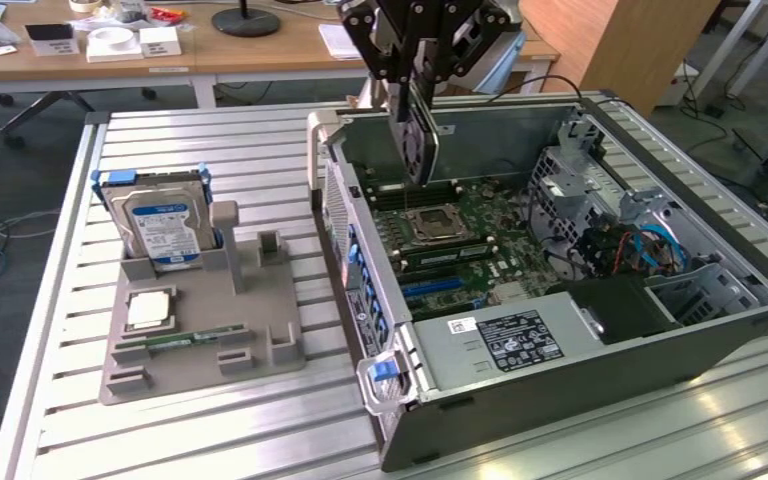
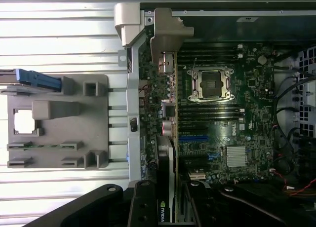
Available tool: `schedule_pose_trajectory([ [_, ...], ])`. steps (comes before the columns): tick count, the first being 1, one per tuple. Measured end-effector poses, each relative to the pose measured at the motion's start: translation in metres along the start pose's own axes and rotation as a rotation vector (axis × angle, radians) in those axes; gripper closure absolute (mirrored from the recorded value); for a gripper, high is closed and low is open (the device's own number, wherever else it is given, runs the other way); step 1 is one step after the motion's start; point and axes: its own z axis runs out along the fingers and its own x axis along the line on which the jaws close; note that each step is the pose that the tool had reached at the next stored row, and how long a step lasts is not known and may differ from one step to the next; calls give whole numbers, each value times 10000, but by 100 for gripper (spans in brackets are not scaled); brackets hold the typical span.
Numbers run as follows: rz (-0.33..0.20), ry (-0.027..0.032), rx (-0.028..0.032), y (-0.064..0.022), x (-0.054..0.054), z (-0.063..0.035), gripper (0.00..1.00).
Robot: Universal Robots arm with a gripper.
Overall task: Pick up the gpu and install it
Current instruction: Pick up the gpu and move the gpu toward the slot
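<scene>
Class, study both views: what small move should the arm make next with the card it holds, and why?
Probably a short, slow descent. The pincer grips the gpu edge-down. The card hangs above the motherboard inside the open case and is not yet seated in any slot.

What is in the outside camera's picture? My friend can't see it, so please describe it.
The robot's gripper holds the gpu upright over the motherboard inside an open computer case. At the exterior view's left, a grey holder on the slatted metal table carries a hard drive with a blue-white label.
</scene>
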Motion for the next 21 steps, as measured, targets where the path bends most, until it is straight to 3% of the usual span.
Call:
schedule_pose_trajectory([
  [21, 3, 0, 0, 13, -258, 6, 73],
])
